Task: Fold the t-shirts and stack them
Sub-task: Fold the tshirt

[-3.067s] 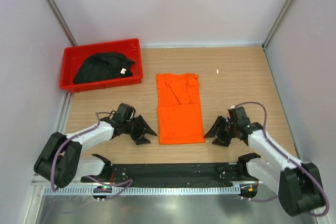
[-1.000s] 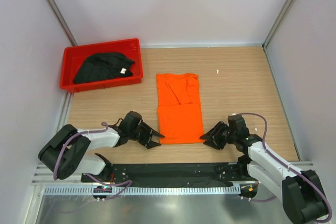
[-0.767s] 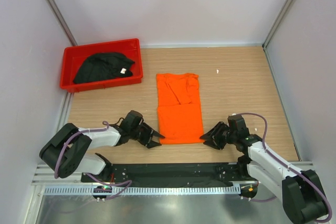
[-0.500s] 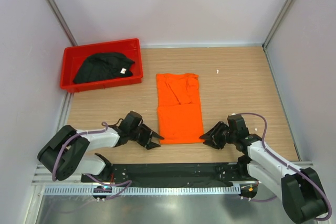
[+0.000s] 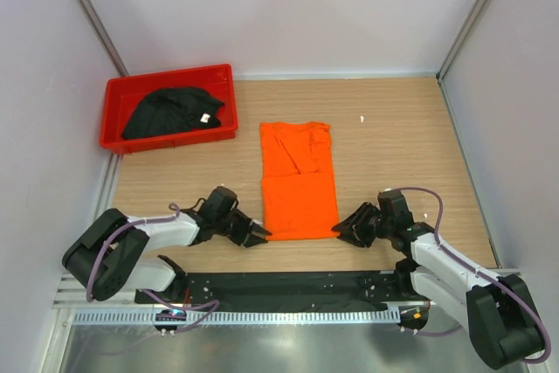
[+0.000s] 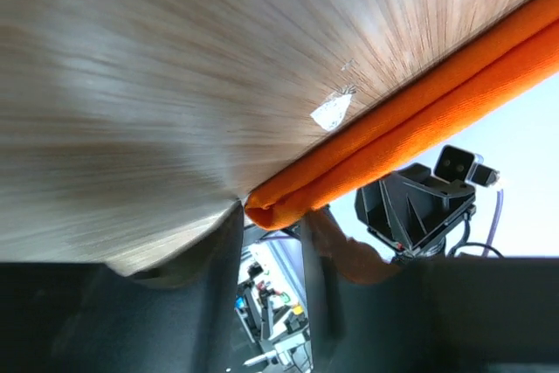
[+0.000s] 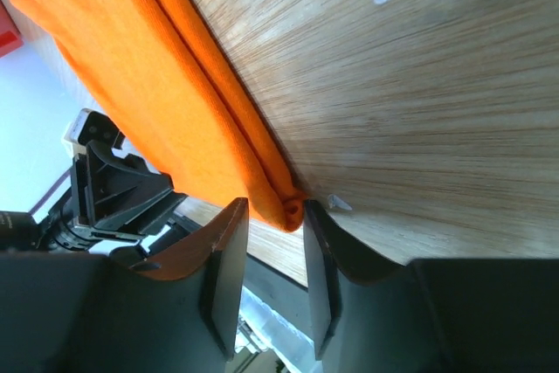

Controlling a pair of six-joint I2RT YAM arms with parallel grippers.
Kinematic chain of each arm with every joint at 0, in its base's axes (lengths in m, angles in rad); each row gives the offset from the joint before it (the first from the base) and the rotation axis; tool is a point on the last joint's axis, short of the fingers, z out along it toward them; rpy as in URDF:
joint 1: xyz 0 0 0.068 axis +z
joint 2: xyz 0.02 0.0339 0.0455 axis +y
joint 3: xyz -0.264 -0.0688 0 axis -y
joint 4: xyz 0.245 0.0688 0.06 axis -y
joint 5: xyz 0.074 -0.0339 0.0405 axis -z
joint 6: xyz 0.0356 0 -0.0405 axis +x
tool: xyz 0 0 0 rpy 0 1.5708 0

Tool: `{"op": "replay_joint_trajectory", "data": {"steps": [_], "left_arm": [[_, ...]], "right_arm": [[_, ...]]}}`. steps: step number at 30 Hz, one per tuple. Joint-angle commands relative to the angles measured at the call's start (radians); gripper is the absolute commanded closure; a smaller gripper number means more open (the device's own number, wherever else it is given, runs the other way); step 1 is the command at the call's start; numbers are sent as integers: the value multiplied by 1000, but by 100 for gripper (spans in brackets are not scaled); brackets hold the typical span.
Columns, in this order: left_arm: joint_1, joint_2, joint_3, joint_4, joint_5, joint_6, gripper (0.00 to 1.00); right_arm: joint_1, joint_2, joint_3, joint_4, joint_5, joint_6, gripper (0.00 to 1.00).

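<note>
The orange shirt (image 5: 299, 185) lies folded in a long strip mid-table (image 5: 393, 146). The black shirt (image 5: 170, 113) is bunched in the bin (image 5: 166, 81) at the far left corner. The left gripper (image 5: 261, 235) and right gripper (image 5: 341, 232) sit at the strip's near corners, jaws part open astride the cloth.

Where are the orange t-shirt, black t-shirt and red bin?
orange t-shirt (image 5: 300, 189): top external view, middle of cloth
black t-shirt (image 5: 170, 113): top external view, middle of heap
red bin (image 5: 175, 139): top external view, near wall
</note>
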Motion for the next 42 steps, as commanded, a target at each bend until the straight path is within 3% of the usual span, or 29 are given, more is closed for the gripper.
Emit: {"op": "replay_joint_trajectory", "data": {"steps": [1, 3, 4, 5, 8, 13, 17, 28, 35, 39, 42], "left_arm": [[0, 38, -65, -164, -137, 7, 75], [8, 33, -65, -163, -145, 21, 87], [14, 36, -63, -161, -145, 42, 100], [17, 38, -59, -166, -140, 54, 100], [23, 57, -14, -185, -128, 134, 100], [23, 18, 120, -290, -151, 275, 100], [23, -60, 225, -469, -196, 407, 100], [-6, -198, 187, -572, -93, 361, 100], [-27, -324, 173, -690, -67, 314, 100], [-27, -350, 263, -765, -137, 358, 100], [-3, -288, 390, -820, -174, 439, 100]], "right_arm": [[7, 24, -33, -62, 103, -20, 62], [9, 30, -47, -23, 92, -14, 74], [9, 34, -48, -13, 92, -9, 79], [13, 36, -48, -5, 94, -9, 90], [21, 38, -42, -8, 97, -15, 98], [35, 13, -3, -80, 94, -47, 98], [38, -45, 69, -188, 94, -84, 98], [58, -137, 177, -425, 6, -112, 99], [150, -188, 217, -526, -9, -67, 98], [190, -188, 267, -560, -4, -60, 98], [188, -141, 338, -546, 8, -72, 99]]}}
